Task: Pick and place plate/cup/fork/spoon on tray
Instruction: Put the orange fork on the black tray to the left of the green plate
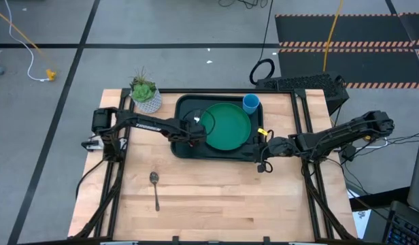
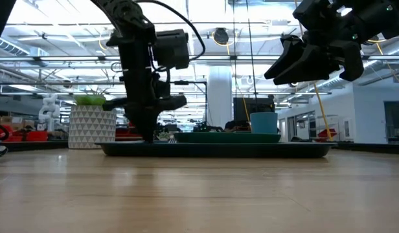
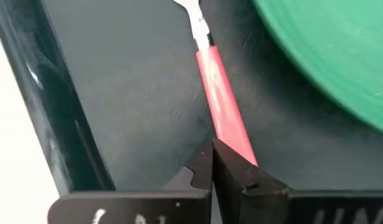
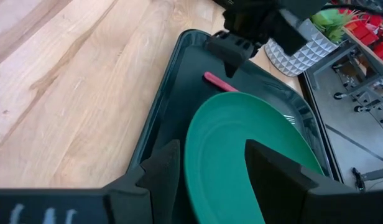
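Tray (image 1: 184,148) mid-table, loaded.
Plate (image 1: 226,126), cup (image 1: 251,103), fork (image 3: 221,106) in tray; spoon (image 1: 155,188) on table before it; pot (image 1: 145,94) behind-left.

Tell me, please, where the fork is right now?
The fork lies in the tray, left of the plate, with the left tool closed and empty at its handle.

A robotics lab: hazard-striped floor mats (image 1: 345,45), cables, exposed ceiling trusses (image 2: 57,29).
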Robot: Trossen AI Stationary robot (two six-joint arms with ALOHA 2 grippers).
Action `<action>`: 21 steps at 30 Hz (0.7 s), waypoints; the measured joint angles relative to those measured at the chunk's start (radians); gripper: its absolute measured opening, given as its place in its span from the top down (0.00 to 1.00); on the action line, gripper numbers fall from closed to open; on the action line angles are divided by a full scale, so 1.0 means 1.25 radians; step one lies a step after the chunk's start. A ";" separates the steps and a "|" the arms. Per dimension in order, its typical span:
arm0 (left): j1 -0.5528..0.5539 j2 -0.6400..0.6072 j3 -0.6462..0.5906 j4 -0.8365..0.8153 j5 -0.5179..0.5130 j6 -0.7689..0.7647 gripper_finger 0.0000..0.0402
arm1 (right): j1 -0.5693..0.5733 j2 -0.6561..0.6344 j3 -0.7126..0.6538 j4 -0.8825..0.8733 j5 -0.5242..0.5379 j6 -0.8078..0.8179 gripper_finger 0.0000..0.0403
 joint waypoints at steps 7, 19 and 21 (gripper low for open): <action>-0.006 0.031 0.000 0.001 0.000 -0.027 0.97 | 0.000 0.000 0.000 -0.001 0.000 -0.007 0.57; -0.028 0.037 0.000 0.028 0.016 -0.040 0.96 | 0.000 0.000 0.000 -0.001 0.001 -0.005 0.57; -0.028 0.037 0.000 0.031 0.016 -0.039 0.96 | 0.000 0.000 0.000 -0.001 0.000 -0.002 0.57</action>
